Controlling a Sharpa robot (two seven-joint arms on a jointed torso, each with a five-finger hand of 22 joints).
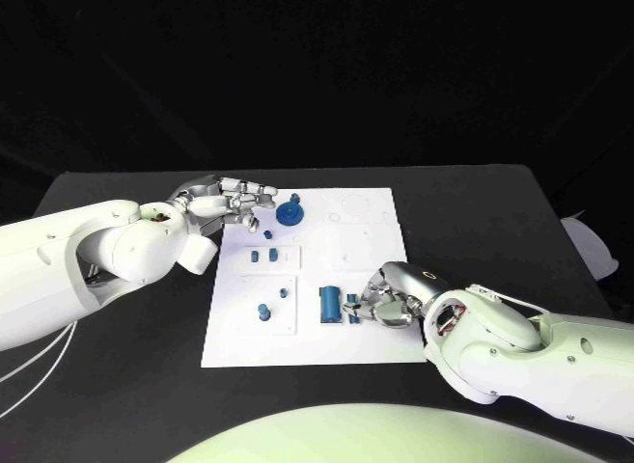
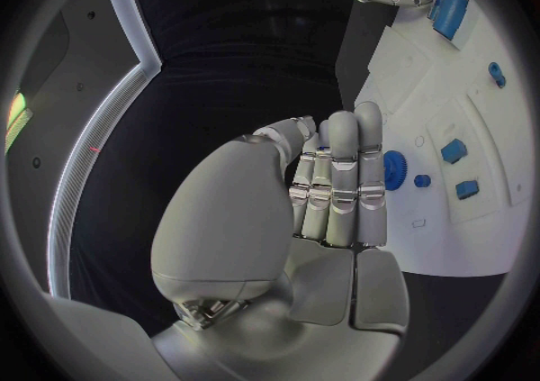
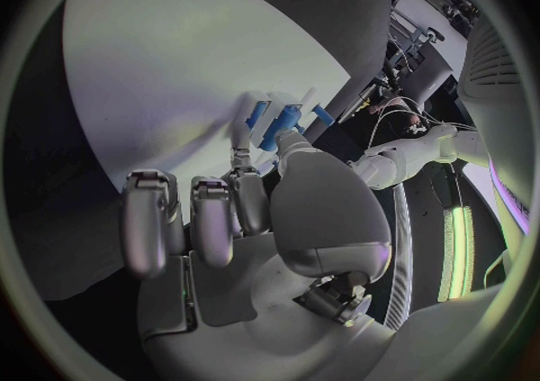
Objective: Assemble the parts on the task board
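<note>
Two hands: right hand [image 1: 386,301] pinches a blue part [image 1: 356,311] nr task board [image 1: 347,253] near edge, beside the blue cylinder [image 1: 329,305]; left hand [image 1: 231,201] fingers together, empty, we judge.

both hands [image 1: 231,203] [image 1: 386,297], fingers curled

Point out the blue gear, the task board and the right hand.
blue gear [image 1: 288,214]: head view, middle of the gear's face.
task board [image 1: 358,253]: head view, bare white surface right of centre.
right hand [image 1: 389,301]: head view, middle of the silver hand at the board's near right.
</note>
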